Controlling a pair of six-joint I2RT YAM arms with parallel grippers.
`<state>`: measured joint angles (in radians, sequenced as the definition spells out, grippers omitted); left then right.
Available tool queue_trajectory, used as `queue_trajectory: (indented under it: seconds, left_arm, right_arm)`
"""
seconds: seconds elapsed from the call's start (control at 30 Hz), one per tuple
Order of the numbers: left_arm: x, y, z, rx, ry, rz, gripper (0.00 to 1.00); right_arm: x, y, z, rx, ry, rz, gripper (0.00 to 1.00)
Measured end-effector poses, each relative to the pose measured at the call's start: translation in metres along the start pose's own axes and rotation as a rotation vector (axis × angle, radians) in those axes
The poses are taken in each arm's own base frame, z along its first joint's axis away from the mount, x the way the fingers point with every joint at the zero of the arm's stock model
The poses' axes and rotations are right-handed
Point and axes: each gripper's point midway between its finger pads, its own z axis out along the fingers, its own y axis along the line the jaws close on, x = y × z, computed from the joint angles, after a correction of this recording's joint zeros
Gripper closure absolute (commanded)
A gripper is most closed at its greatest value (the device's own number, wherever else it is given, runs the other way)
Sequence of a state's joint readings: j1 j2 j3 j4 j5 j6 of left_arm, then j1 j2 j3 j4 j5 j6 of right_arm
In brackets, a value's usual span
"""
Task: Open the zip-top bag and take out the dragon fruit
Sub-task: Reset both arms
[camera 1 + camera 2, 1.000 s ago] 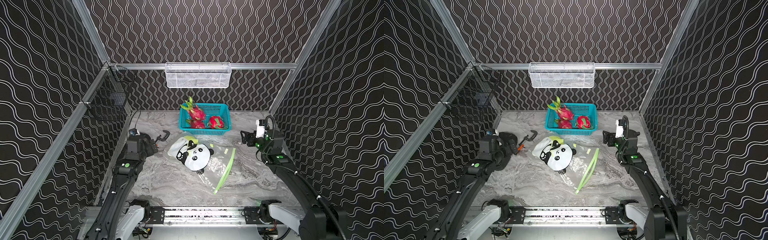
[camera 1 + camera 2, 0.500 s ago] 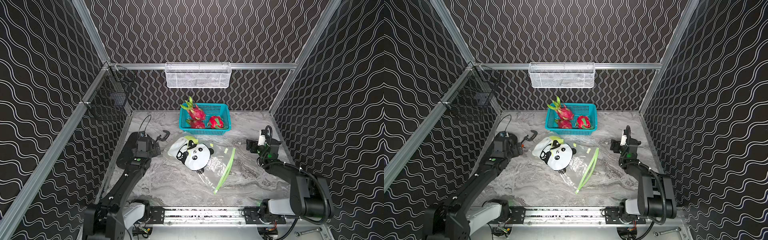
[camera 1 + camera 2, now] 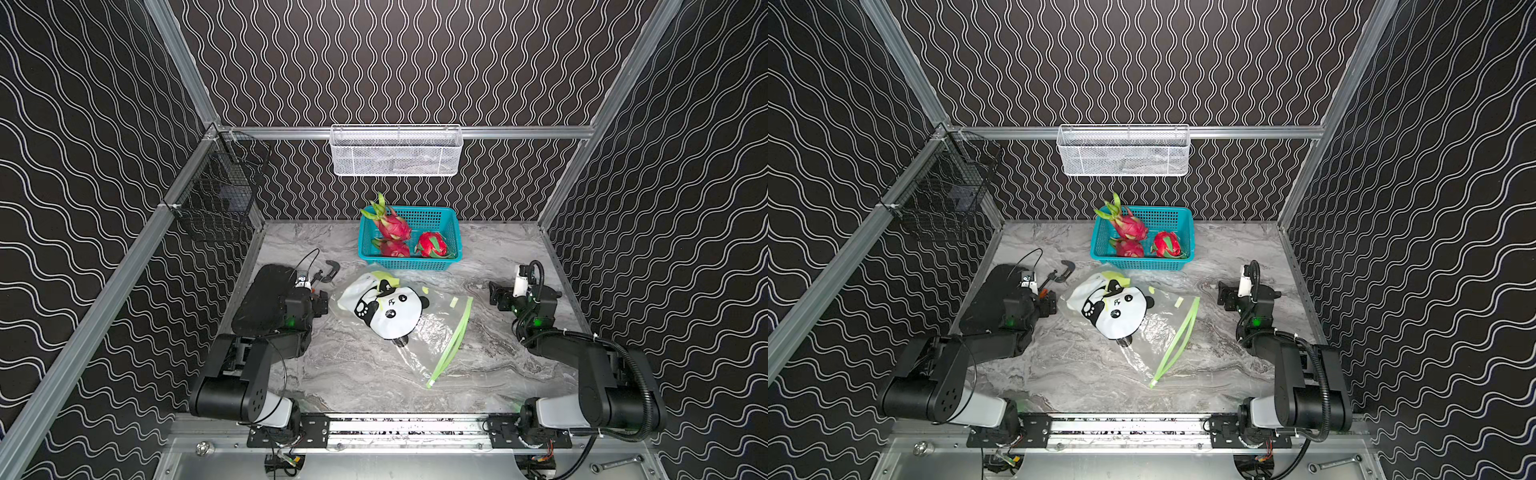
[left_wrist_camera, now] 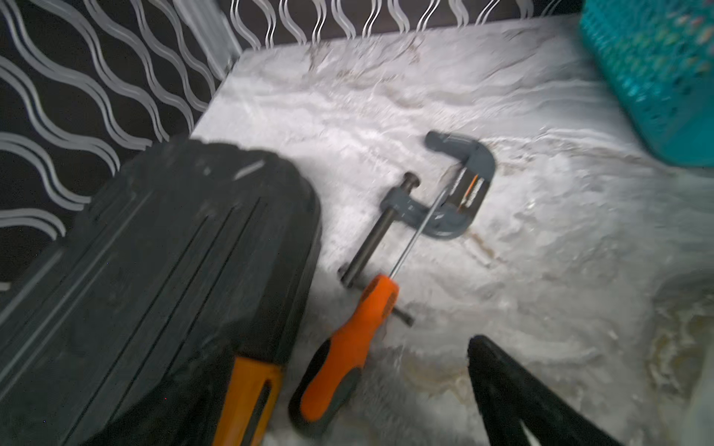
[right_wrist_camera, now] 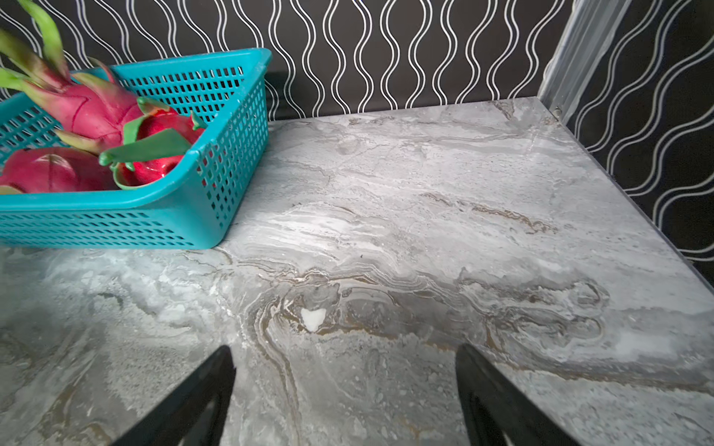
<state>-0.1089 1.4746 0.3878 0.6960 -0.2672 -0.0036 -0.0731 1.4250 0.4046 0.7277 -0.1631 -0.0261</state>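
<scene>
The zip-top bag (image 3: pixel 432 332) (image 3: pixel 1142 328) lies flat mid-table, its panda print (image 3: pixel 390 309) toward the back and its lime-green strip (image 3: pixel 455 338) along the right edge. Three dragon fruit (image 3: pixel 392 224) (image 3: pixel 395 248) (image 3: pixel 432 245) sit in the teal basket (image 3: pixel 451 259) behind it, outside the bag; the right wrist view shows them too (image 5: pixel 89 112). My left gripper (image 3: pixel 322 301) hangs open just left of the bag, both fingers (image 4: pixel 502 386) showing. My right gripper (image 5: pixel 345 367) (image 3: pixel 496 295) is open over bare marble, right of the bag.
A black tool case (image 3: pixel 266 299) lies by the left wall, with a grey C-clamp (image 4: pixel 452 185) and an orange-handled screwdriver (image 4: pixel 347 347) beside it. A white mesh basket (image 3: pixel 395 149) hangs on the back wall, a black wire basket (image 3: pixel 216 199) on the left wall.
Both arms have shifted their elbows, the grippers staying close to where they were. The bag and the fruit have not moved.
</scene>
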Motion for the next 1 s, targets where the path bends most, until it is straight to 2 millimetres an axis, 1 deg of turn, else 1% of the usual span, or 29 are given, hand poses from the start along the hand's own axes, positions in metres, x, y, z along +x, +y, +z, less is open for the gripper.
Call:
queue_trajectory:
  seconds: [0.07, 0.17, 0.23, 0.33, 0.53, 0.8, 0.87, 1.0]
  left_arm:
    - [-0.002, -0.008, 0.002, 0.042, -0.028, 0.020, 0.01]
    - [0.002, -0.016, 0.003, 0.097, -0.053, 0.048, 0.01]
    - [0.008, -0.017, 0.006, 0.112, -0.057, 0.043, 0.01]
    - [0.017, -0.014, 0.014, 0.104, -0.046, 0.036, 0.01]
    - [0.005, -0.008, 0.018, 0.074, -0.086, 0.017, 0.01]
    - [0.002, -0.006, 0.018, 0.065, -0.099, 0.015, 0.01]
    - [0.002, -0.006, 0.018, 0.064, -0.100, 0.015, 0.01]
    - [0.001, -0.006, 0.018, 0.061, -0.105, 0.014, 0.01]
  right_arm:
    - [0.002, 0.001, 0.001, -0.008, 0.004, -0.008, 0.11]
    - [0.002, 0.003, 0.002, -0.018, 0.002, -0.015, 0.11]
    - [0.001, 0.004, 0.002, -0.028, -0.004, -0.019, 0.11]
    - [0.000, 0.006, 0.002, -0.035, -0.009, -0.022, 0.11]
    - [0.003, 0.005, 0.000, -0.031, -0.015, -0.023, 0.11]
    - [0.006, -0.005, -0.014, 0.024, -0.066, -0.014, 0.11]
    - [0.006, -0.006, -0.017, 0.032, -0.081, -0.015, 0.10]
    - [0.008, -0.008, -0.018, 0.046, -0.104, -0.011, 0.10]
